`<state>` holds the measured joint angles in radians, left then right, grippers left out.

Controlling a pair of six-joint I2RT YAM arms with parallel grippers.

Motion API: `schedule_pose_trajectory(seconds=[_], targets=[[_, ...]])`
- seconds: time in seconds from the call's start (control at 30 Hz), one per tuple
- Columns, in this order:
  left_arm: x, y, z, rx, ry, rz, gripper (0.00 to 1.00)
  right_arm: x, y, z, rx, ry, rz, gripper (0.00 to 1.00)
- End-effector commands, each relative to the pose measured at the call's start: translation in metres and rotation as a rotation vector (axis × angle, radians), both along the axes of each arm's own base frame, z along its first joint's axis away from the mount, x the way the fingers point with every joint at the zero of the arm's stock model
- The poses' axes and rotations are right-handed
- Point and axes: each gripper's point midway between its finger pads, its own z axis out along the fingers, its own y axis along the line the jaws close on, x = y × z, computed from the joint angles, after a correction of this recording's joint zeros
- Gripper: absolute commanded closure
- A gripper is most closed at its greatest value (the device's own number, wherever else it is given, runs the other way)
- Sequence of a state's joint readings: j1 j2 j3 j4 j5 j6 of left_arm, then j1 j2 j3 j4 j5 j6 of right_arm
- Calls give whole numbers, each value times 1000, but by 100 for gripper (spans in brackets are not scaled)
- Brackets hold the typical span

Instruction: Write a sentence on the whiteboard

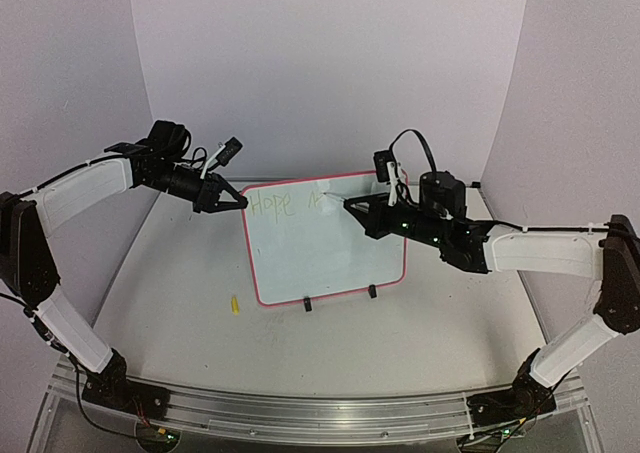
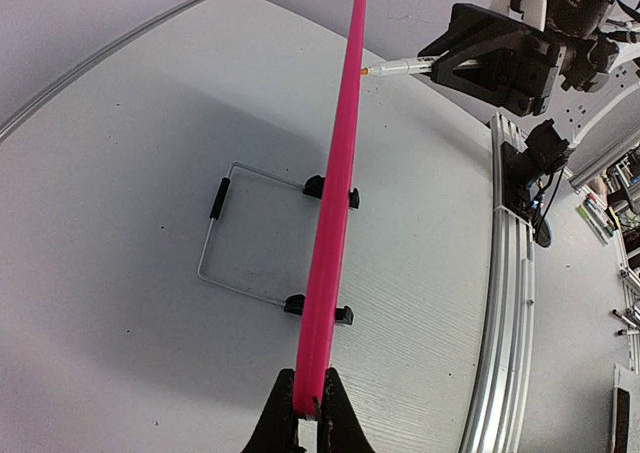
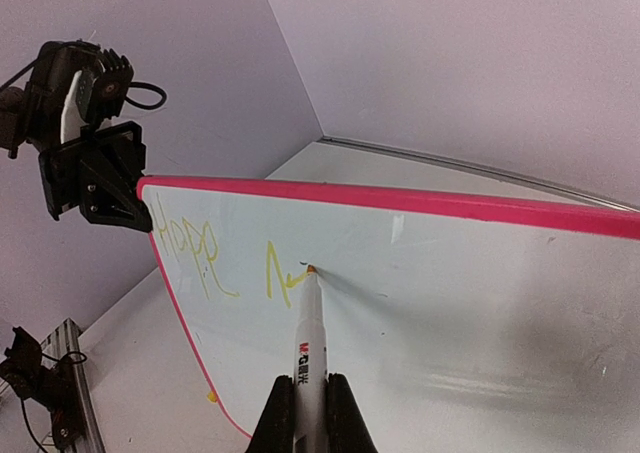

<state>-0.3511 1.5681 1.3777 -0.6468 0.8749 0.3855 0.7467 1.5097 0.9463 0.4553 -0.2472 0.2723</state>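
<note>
The whiteboard (image 1: 330, 253) stands upright on the table, white with a red-pink frame. My left gripper (image 1: 238, 201) is shut on its upper left corner; in the left wrist view the jaws (image 2: 308, 413) pinch the pink frame edge (image 2: 335, 223). My right gripper (image 1: 352, 206) is shut on a white marker (image 3: 308, 353), whose tip touches the board face (image 3: 450, 303). The sentence (image 3: 190, 248) reads "Hope" in faint yellow-green. A fresh zigzag stroke (image 3: 278, 278) ends at the marker tip.
Two black clip feet (image 1: 308, 304) (image 1: 372, 291) hold the board's lower edge. A small yellow cap (image 1: 234, 304) lies on the table left of the board. A wire stand (image 2: 215, 233) lies behind the board. An aluminium rail (image 1: 300, 413) runs along the near edge.
</note>
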Motion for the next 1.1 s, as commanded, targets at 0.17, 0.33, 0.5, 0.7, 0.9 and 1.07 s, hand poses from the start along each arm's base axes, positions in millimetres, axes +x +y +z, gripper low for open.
schedule_pose_trajectory(seconds=[0.17,0.33,0.5,0.7,0.9,1.07], targets=[[-5,-5,-6,31,-3,-20,100,11,6,24,27,-64,4,100],[-5,-5,-6,31,-3,-20,100,13,10,16,22,-46,16,100],[-5,-5,-6,31,-4,-20,100,12,8,6,13,-23,10,100],[-5,-5,-6,31,-2,-19,100,8,5,-10,4,18,5,100],[-6,-5,-5,30,-2,-21,100,5,2,-27,-9,58,-1,100],[-5,-5,-6,32,-3,-20,100,5,-3,-26,-11,54,-19,100]])
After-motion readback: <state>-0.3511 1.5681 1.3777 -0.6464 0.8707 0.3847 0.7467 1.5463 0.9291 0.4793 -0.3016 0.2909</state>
